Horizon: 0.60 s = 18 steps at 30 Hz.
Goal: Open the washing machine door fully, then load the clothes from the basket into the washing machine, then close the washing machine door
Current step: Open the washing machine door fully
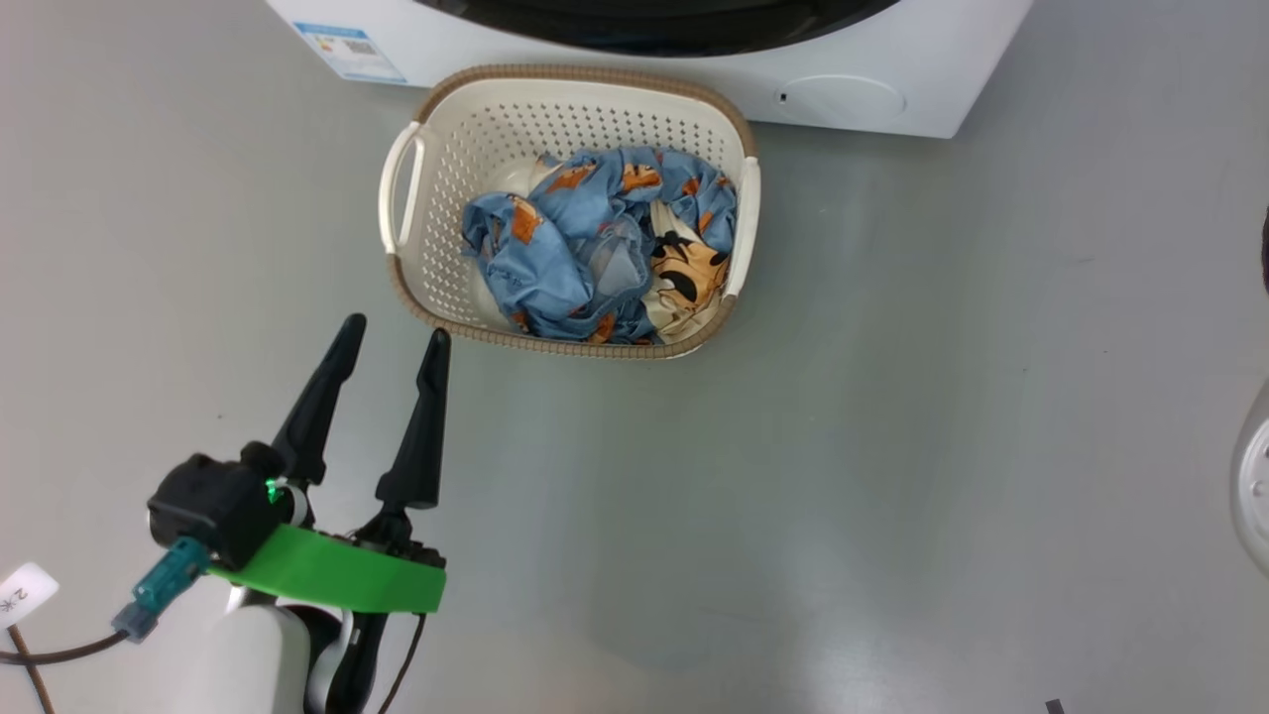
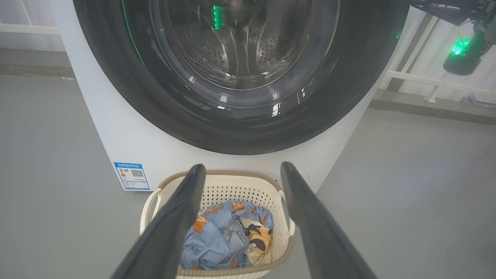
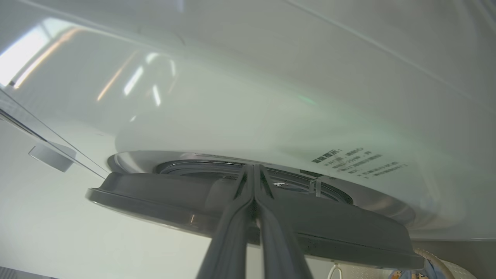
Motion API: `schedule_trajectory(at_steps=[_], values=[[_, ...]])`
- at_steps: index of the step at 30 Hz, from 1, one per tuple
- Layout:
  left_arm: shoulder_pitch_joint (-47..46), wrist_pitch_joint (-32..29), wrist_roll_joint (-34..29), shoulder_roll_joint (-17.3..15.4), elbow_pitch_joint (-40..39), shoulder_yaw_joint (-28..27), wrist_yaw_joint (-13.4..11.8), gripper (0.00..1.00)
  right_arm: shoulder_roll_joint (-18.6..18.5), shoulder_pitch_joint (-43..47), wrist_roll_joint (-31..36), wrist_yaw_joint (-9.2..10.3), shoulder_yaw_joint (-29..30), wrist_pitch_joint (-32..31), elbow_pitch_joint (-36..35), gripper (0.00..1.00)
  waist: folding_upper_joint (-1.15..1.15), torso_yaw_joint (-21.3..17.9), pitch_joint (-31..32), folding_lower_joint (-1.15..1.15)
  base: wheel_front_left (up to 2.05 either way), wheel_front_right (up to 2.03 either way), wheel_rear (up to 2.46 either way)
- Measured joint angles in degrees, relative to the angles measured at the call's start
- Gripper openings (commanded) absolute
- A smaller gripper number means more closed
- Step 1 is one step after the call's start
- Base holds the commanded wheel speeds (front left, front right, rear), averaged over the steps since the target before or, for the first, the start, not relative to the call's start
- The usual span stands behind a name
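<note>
**Grey floor before the washing machine [image 1: 922, 50]: door first**

Head view: basket [image 1: 426, 248] just before the machine's front, clothes [image 1: 595, 248] inside. The left gripper [image 1: 395, 330] is spread and empty.

Left wrist view: glossy door [image 2: 240, 131], likely slippery.

Right wrist view: right gripper [image 3: 254, 167] clenched at the ajar door's stiff edge, so hook there. The clothes look soft and light; pinch a fold.

Left claw [image 1: 397, 332] was noted with its two dark fingers spread apart and nothing between them. The basket [image 1: 595, 347] sat on the grey floor [image 1: 892, 446] just beyond the fingertips and to their right, not touching. It held the clothes [image 1: 585, 248]. The washing machine [image 1: 942, 59] stood farther beyond, against the basket's far rim.
</note>
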<state>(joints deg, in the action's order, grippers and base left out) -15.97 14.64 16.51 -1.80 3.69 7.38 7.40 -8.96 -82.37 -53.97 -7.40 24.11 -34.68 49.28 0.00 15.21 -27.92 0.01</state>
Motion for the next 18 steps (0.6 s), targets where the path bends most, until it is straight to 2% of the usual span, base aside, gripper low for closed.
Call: schedule_trajectory(at_steps=[18], values=[[-1.7, 0.0, 2.8, 0.1, -0.6, 1.6, 0.0, 1.0, 1.5, -4.7, 9.2, 0.0, 4.1, -0.6, 2.7, 0.0, 0.0, 3.2, -4.0, 0.0, 0.0, 0.0, 0.0]])
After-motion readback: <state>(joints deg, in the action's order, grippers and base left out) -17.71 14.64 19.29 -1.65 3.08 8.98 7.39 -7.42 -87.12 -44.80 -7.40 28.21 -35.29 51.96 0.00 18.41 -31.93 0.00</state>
